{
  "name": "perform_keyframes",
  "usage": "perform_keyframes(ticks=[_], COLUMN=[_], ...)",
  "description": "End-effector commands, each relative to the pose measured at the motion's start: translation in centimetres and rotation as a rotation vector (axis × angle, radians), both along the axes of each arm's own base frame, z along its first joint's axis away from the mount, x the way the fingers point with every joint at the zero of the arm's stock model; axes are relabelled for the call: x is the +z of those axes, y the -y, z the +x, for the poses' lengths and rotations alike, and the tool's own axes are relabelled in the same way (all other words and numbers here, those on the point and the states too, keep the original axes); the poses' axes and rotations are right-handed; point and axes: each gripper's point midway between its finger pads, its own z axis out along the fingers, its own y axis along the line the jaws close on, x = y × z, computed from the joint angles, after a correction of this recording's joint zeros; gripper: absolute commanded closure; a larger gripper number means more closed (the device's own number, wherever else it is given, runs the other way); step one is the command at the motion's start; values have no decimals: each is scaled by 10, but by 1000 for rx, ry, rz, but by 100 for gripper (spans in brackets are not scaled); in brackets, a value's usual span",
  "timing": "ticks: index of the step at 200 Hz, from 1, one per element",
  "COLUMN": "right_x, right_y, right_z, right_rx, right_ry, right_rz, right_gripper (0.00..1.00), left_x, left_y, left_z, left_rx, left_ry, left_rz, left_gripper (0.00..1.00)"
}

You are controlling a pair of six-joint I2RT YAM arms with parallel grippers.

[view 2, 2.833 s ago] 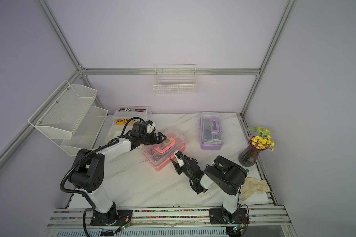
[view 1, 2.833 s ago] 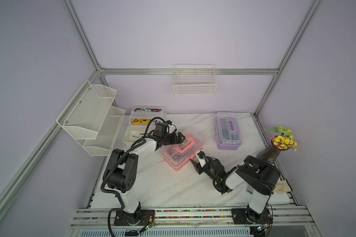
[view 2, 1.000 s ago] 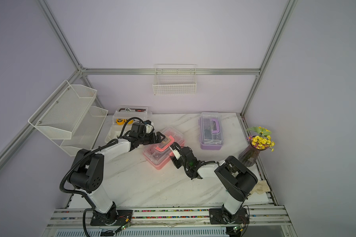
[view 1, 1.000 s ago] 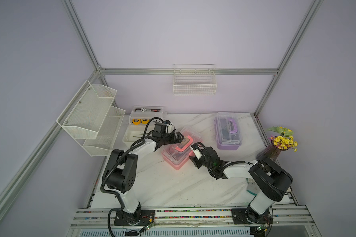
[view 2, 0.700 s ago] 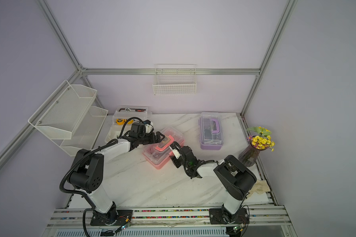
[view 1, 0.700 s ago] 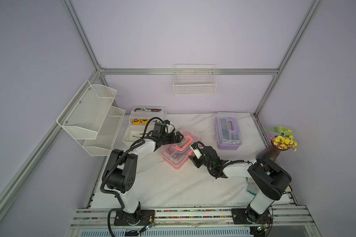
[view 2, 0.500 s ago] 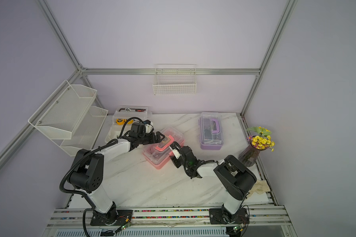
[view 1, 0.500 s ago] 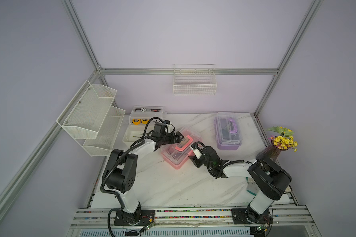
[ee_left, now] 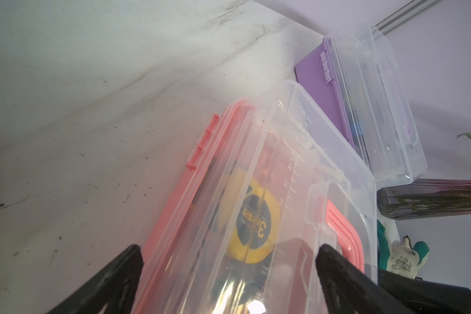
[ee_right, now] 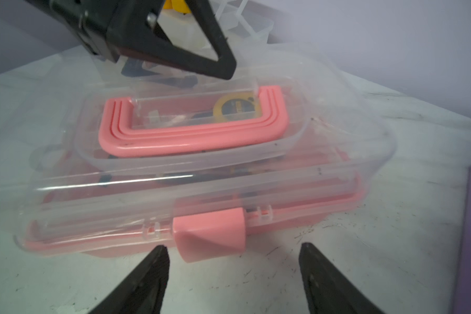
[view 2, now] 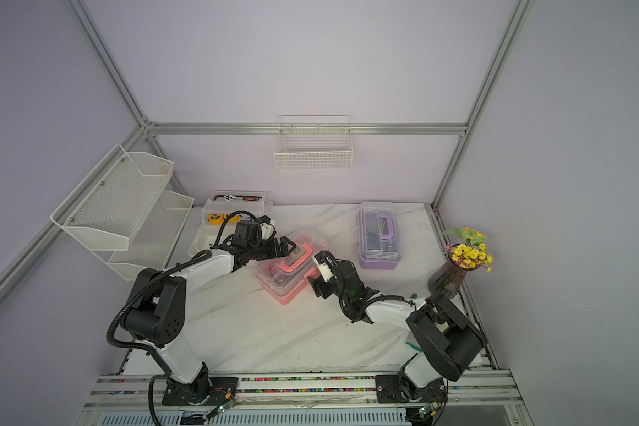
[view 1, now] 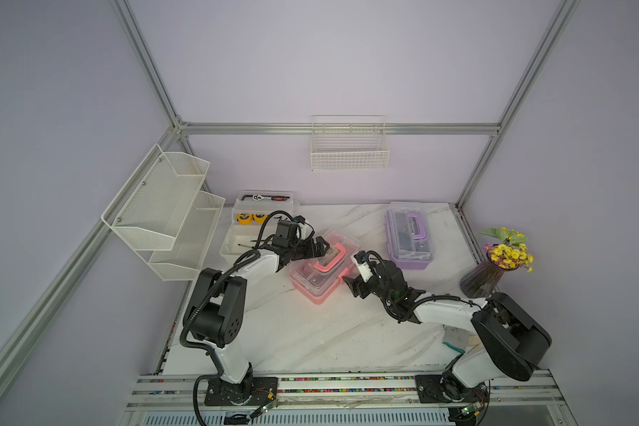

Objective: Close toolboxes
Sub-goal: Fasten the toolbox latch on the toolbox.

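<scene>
The pink toolbox (view 1: pixel 312 284) (view 2: pixel 285 282) lies mid-table with its clear lid down and its pink handle (ee_right: pixel 191 138) flat on top. My left gripper (view 1: pixel 320 247) (ee_left: pixel 229 248) is open, its jaws either side of the lid's far end. My right gripper (view 1: pixel 350 286) (ee_right: pixel 233 246) is open at the front side, and the pink latch (ee_right: pixel 210 236) juts out just ahead of its tips. The purple toolbox (view 1: pixel 408 236) (ee_left: pixel 365 103) stands shut at the back right. The white toolbox (view 1: pixel 237 243) at the back left stands open, lid raised.
A dark vase of yellow flowers (view 1: pixel 495 265) stands at the right edge, with a glove (ee_left: pixel 400 258) near it. A white mesh shelf (view 1: pixel 163 206) hangs on the left wall and a wire basket (view 1: pixel 349 155) on the back wall.
My right gripper has risen a little at the pink toolbox's latch and its jaws have spread wider. The left gripper has stayed over the lid.
</scene>
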Motion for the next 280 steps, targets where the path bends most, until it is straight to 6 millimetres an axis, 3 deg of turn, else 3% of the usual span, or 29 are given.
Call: perform_keyframes(ticks=[1, 12, 17, 43, 67, 85, 116, 165, 200, 233, 280], right_x=[12, 7, 16, 17, 15, 0, -2, -9, -16, -26, -19], right_y=[9, 11, 11, 16, 9, 0, -7, -5, -10, -10, -16], right_z=[-9, -12, -14, -15, -20, -22, -23, -19, -16, -26, -32], right_rx=[-23, -40, -44, -107, -86, -72, -46, -64, -40, -37, -14], right_ry=[-99, -167, -172, -315, -488, -607, -647, -621, -634, -694, -686], right_rz=[147, 183, 219, 391, 555, 631, 743, 758, 767, 778, 769], right_gripper=[23, 23, 24, 26, 28, 36, 44, 46, 48, 50, 49], left_x=[-6, -6, -6, -10, -17, -21, -23, -39, -35, -24, -31], left_y=[-1, -1, 0, 1, 3, 5, 3, -5, -4, -3, 0], left_z=[-26, -26, -26, -27, -33, -37, -46, -71, -71, -69, -76], left_rx=[-23, -24, -27, -28, -39, -45, -46, -34, -38, -40, -59], left_ry=[-83, -87, -88, -105, -129, -141, -159, -224, -219, -198, -230], left_rz=[1, -3, -6, -14, -20, -23, -27, -20, -29, -30, -25], left_gripper=[0, 0, 0, 0, 1, 1, 2, 4, 6, 6, 8])
